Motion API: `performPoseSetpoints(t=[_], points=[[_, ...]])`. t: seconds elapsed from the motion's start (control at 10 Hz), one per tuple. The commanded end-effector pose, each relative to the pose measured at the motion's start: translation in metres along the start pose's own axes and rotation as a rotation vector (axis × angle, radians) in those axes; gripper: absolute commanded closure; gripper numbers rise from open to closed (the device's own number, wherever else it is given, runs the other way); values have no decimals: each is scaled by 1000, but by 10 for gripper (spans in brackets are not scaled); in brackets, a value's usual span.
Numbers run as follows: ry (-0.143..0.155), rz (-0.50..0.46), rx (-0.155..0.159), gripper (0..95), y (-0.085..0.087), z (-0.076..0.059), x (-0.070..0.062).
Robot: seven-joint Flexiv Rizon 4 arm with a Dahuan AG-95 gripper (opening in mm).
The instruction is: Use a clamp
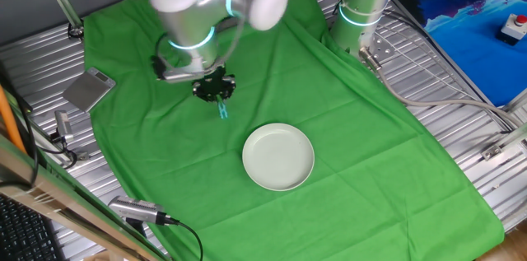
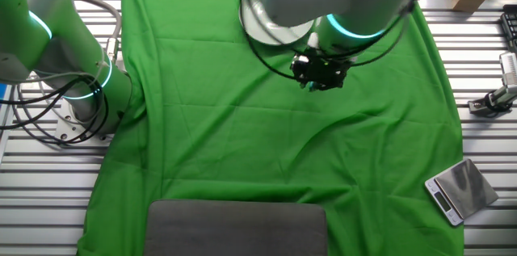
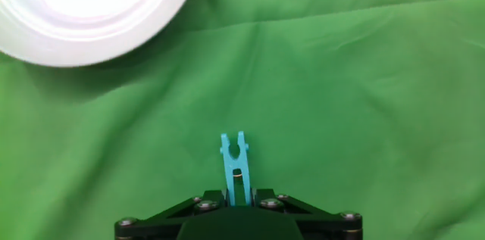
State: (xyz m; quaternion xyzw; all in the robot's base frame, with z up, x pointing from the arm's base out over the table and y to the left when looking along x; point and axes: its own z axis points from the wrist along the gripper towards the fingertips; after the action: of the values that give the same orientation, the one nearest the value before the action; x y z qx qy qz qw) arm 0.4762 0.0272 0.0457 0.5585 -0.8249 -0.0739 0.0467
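clamp — 1 | plate — 1 | green cloth — 1 | scale — 1

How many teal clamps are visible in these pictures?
1. The clamp is held in the claw above the green cloth, near the white plate. No others visible.

Readable text: I find none in any of my three views.
Scale: its small panel is too tiny for me to read.
Keyboard: I cannot make out the keys.
Red button: no lettering I can see.
Plate: plain white, no mark.
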Motion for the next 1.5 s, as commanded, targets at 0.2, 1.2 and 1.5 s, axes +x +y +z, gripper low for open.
performPoseSetpoints(t=[0.2,1.2,1.5], points=[[33,160,-128,950,9,-17,-3],[137,539,-340,950,64,-16,-21],[155,581,-366,950,70,-14,-21]])
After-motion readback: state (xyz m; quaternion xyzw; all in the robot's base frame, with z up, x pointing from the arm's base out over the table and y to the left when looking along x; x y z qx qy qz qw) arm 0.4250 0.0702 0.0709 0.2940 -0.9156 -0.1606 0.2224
